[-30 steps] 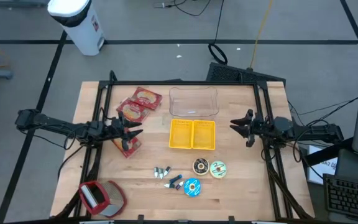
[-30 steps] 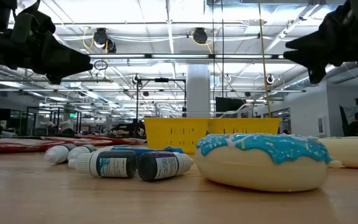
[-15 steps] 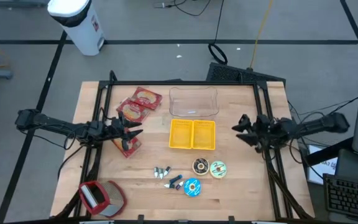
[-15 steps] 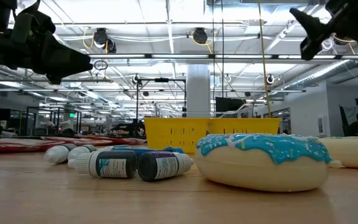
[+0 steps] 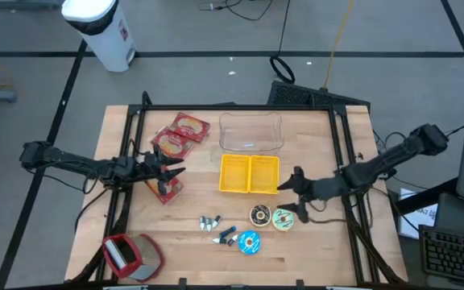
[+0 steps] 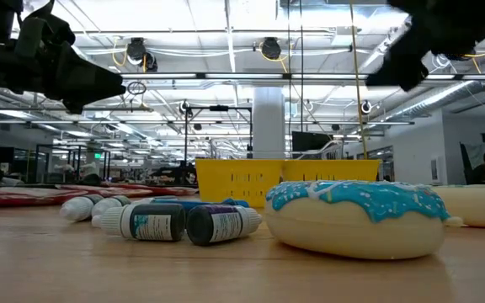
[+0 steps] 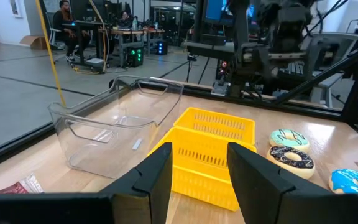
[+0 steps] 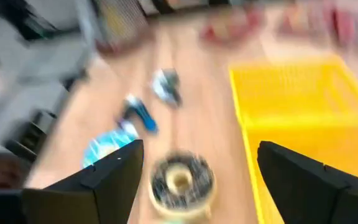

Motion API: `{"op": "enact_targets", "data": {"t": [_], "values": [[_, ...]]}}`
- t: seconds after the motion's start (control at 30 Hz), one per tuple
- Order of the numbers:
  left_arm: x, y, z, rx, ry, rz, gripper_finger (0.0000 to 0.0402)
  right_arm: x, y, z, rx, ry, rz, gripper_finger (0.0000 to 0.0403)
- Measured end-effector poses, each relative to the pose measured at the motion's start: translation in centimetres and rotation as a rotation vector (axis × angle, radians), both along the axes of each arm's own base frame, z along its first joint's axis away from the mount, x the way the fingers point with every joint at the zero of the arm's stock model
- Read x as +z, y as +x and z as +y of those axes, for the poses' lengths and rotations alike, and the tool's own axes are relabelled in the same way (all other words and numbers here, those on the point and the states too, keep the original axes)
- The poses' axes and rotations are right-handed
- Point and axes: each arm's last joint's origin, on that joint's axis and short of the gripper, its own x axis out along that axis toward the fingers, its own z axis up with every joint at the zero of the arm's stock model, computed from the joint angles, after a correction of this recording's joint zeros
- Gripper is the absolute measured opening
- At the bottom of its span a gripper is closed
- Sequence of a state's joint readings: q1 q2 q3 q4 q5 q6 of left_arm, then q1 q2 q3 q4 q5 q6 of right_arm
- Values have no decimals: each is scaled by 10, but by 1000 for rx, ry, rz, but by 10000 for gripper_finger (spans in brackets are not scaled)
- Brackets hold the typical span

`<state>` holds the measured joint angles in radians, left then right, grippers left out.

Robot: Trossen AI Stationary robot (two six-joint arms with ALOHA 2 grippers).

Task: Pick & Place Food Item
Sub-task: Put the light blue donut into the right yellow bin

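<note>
Three doughnuts are lying near the front of the tabletop (image 5: 192, 201) as we are looking down from above: a chocolate doughnut (image 5: 259, 214), a green-iced doughnut (image 5: 283, 218) and a blue-iced doughnut (image 5: 249, 242). The right tool (image 5: 295, 196) is hovering beside the yellow basket (image 5: 250, 174), fingers spread wide. The left tool (image 5: 170, 170) is waiting by the red packets (image 5: 176, 141), part open, holding nothing.

At tabletop level, we are seeing the blue-iced doughnut close up, with small bottles (image 6: 183, 223) beside it.

From the left wrist, we are seeing a clear bin (image 7: 114, 121) behind the basket.

From the right wrist, blur is smearing the chocolate doughnut lying between the spread fingers (image 8: 114, 177). We judge that a hasty descent could nudge a neighbouring doughnut or strike the basket wall.
</note>
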<state>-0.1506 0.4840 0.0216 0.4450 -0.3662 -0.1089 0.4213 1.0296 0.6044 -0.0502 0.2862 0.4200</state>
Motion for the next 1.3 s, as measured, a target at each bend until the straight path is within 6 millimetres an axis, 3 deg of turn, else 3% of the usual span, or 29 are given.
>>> {"op": "enact_targets", "data": {"t": [0.1, 0.33, 0.53, 0.77, 0.97, 1.3], "values": [[0, 0, 0, 0, 0, 0, 152, -19, 8, 5, -10, -3, 208, 287], [0, 0, 0, 0, 0, -1, 152, -60, 12, 10, 31, -9, 493, 282], [0, 0, 0, 0, 0, -1, 152, -77, 17, 12, 1, -14, 564, 281], [0, 0, 0, 0, 0, 0, 152, -81, 18, 14, -19, 51, 602, 268], [0, 0, 0, 0, 0, -1, 152, -80, 19, 17, 33, 129, 616, 215], [0, 0, 0, 0, 0, 0, 152, -77, 17, 20, 126, 199, 633, 79]]}}
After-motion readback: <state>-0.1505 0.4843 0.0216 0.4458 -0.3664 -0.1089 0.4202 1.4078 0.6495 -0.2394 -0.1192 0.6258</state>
